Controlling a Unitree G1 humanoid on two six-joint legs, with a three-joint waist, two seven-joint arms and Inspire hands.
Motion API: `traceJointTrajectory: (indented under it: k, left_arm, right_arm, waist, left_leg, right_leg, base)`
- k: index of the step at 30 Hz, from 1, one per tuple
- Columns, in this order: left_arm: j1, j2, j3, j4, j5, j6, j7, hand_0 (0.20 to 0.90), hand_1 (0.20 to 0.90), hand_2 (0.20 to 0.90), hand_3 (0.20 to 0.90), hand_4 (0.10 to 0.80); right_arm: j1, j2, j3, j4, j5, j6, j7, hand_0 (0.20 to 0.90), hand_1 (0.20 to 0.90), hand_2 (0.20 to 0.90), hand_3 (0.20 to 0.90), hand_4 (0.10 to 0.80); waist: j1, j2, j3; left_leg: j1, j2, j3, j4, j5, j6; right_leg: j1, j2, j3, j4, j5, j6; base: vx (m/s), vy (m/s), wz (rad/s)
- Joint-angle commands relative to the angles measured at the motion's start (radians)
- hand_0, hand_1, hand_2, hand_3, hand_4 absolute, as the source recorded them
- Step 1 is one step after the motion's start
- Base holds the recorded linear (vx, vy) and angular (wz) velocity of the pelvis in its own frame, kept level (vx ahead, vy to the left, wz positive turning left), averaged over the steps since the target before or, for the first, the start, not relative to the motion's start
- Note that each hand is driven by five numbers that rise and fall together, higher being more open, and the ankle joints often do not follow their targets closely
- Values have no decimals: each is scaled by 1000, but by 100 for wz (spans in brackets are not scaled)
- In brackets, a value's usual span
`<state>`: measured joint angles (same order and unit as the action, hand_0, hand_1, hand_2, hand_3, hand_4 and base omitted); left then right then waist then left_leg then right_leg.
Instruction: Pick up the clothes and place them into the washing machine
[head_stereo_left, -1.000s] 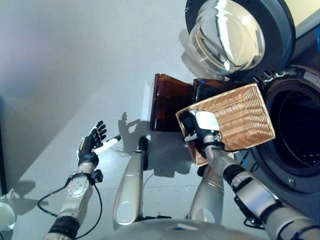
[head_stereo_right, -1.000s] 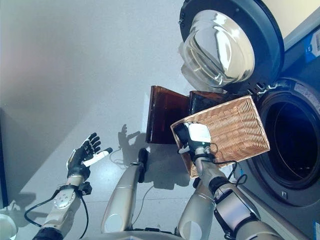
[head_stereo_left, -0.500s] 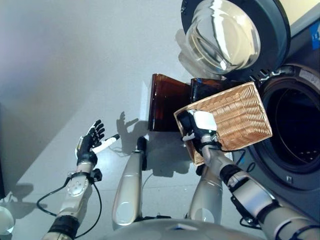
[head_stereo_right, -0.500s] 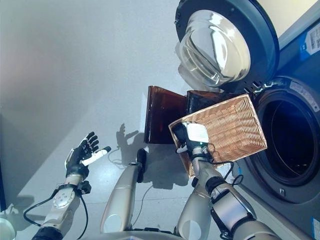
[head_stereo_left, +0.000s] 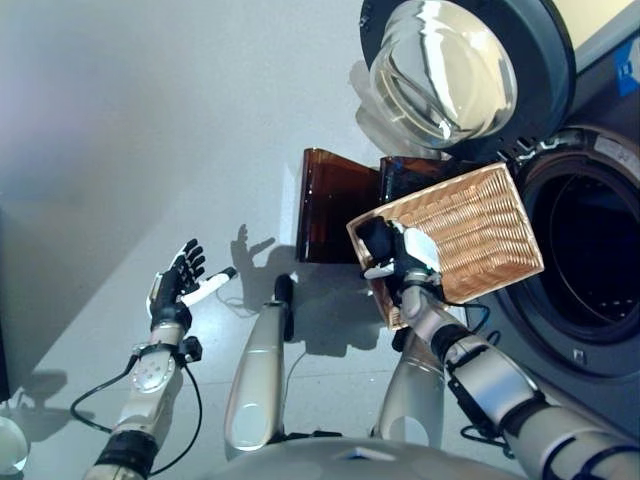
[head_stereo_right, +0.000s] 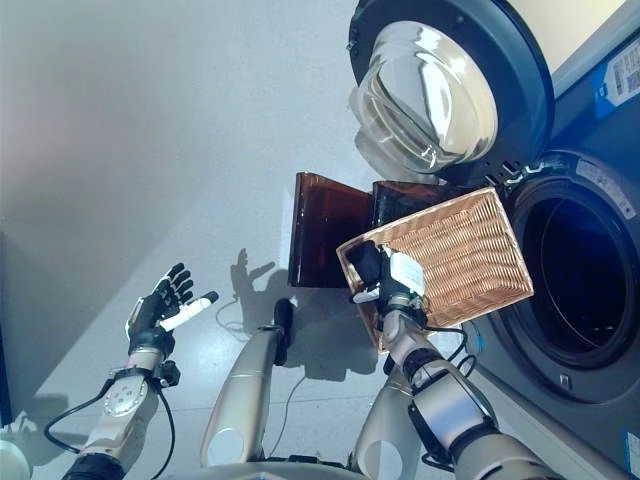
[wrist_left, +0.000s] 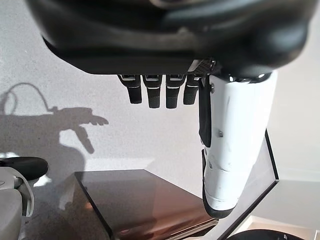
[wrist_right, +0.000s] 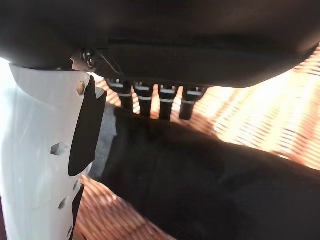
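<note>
Our left hand hangs over the pale grey floor at the left of the scene, fingers spread and straight, thumb with its white cover standing out, holding nothing; its shadow falls on the floor just beyond it. We see the floor as smooth and plain, with a darker band of shade running along its left edge. Moving rightward, we come to a brown translucent box that stands on the floor, a second dark brown panel just beside it on its right. Next we find our right hand at the near rim of a wicker basket, which stands at rest, its open side turned toward us. In the right wrist view our fingers reach in over the woven wall, straight and open over a dark cloth that lies inside the basket, and the white-covered thumb sits on the other side of that cloth. Above the basket the round glass door of the washing machine stands swung open, and at the far right we see the machine's dark drum opening, close beside the basket's far edge.
</note>
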<state>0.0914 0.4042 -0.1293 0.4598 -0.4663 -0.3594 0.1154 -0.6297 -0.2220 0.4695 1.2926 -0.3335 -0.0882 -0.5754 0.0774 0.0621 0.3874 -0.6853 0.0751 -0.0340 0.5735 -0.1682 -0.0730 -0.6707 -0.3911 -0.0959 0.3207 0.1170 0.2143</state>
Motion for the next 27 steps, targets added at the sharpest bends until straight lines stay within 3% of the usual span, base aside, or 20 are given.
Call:
traceJointTrajectory:
  k: [1, 7, 8, 10, 27]
  left_arm:
    - [67, 82, 69, -112, -14, -81, 9, 900, 900, 900, 900, 800]
    - [71, 96, 75, -130, -16, -75, -1, 900, 900, 900, 900, 800]
    - [71, 96, 75, -130, -16, -75, -1, 900, 900, 900, 900, 800]
    - [71, 94, 75, -128, -12, -73, -4, 900, 900, 900, 900, 800]
    - [73, 96, 82, -122, -9, -66, -7, 900, 900, 900, 900, 800]
  right_arm:
    - [-34, -51, -16, 42, 22, 43, -17, 900, 900, 900, 900, 800]
    - [-54, -62, -10, 53, 10, 52, 2, 900, 900, 900, 900, 800]
    - [-54, -62, -10, 53, 10, 52, 2, 760, 760, 760, 760, 700]
    - [-53, -66, -8, 54, 5, 53, 8, 200, 200, 200, 200, 300]
    - [-58, -70, -6, 68, -22, 72, 18, 200, 200, 200, 200, 300]
  waist:
    - [37, 23, -17]
    - [41, 24, -20]
    - [41, 24, -20]
    - [42, 25, -21]
    - [46, 27, -22]
  left_leg:
    - [-14, 31, -55, -132, 142, -89]
    - [-28, 28, -55, -115, 136, -85]
    - [-28, 28, -55, -115, 136, -85]
    - [-31, 28, -54, -112, 136, -84]
    - [-46, 25, -59, -100, 135, -83]
  right_leg:
    - [1, -48, 68, 108, -16, 28]
    - [-12, -49, 75, 122, -20, 26]
    - [-12, -49, 75, 122, -20, 26]
    - [-16, -50, 75, 128, -21, 27]
    - [-26, -51, 78, 140, -25, 25]
  base:
    - [0, 0, 0]
    - [0, 0, 0]
    - [0, 0, 0]
    - [0, 0, 0]
    - [0, -1, 1]
